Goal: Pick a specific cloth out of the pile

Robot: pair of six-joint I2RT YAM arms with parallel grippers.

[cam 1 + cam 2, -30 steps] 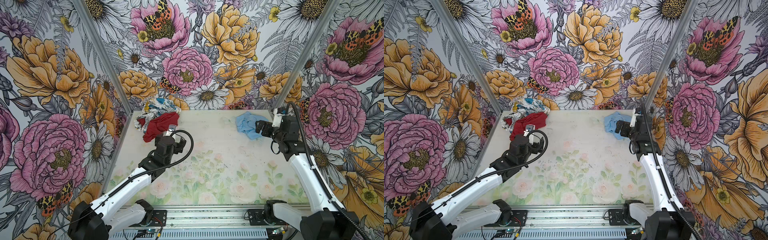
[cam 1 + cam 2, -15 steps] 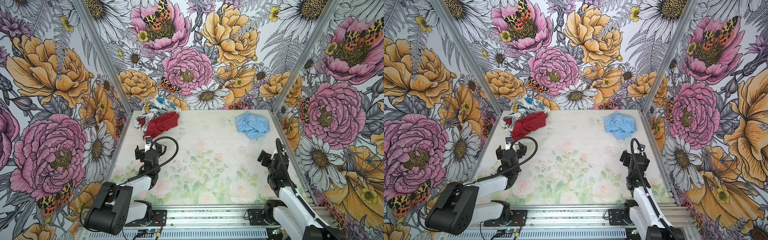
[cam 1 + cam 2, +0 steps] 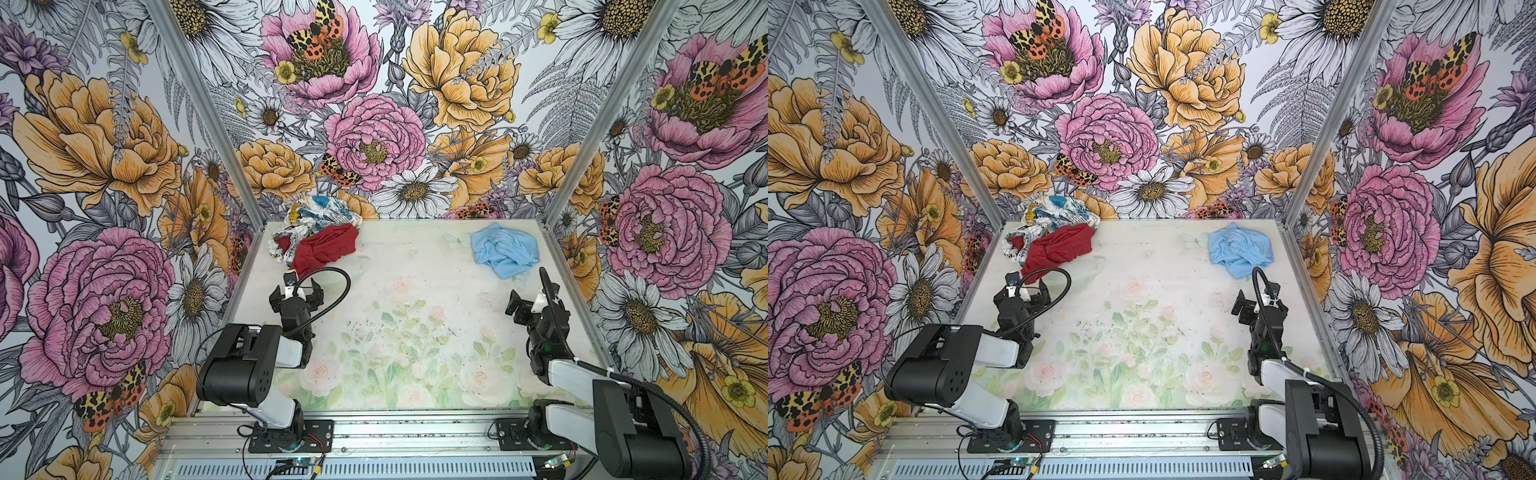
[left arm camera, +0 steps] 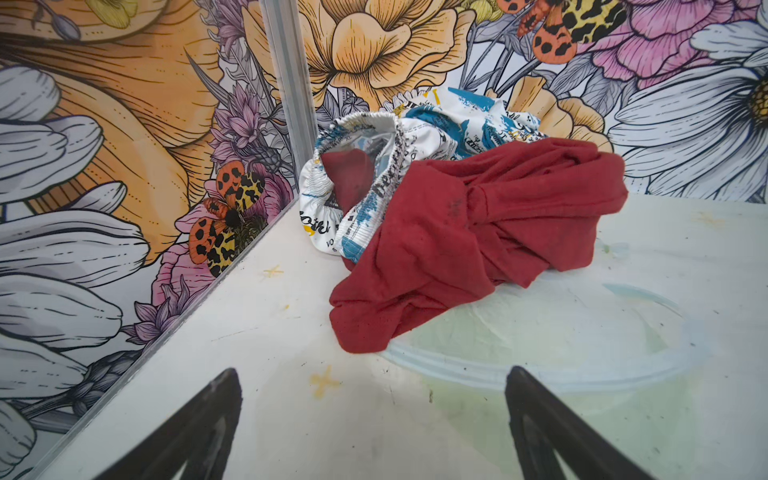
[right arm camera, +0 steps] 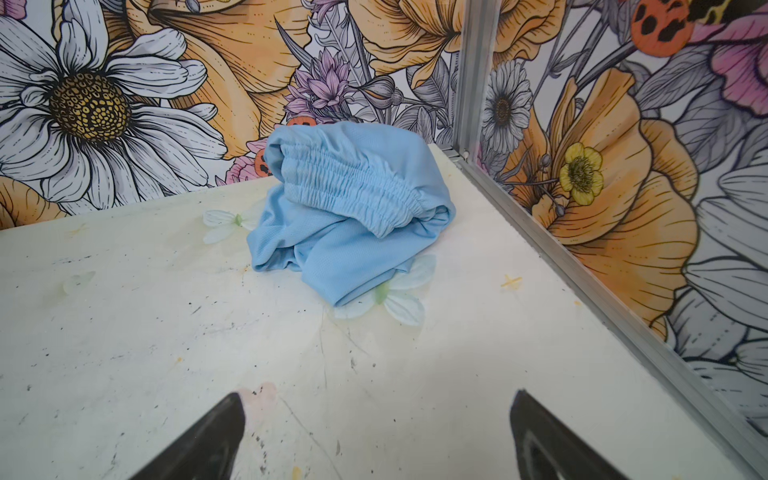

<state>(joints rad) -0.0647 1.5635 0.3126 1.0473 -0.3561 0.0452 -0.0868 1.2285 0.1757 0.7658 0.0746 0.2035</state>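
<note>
Withdrawal confirmed: we find both arms pulled back to the near edge, left fingers (image 4: 195, 432) and right fingers (image 5: 203, 440) wide and empty. The light blue cloth (image 3: 505, 249) lies alone in the far right corner of the surface (image 3: 415, 266), well apart from the pile (image 3: 328, 249). We judge the separation done.

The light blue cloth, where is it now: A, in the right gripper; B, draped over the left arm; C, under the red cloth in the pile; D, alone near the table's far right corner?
D: the light blue cloth lies by itself near the far right corner, well apart from the red cloth, and the right gripper is open and empty.
</note>
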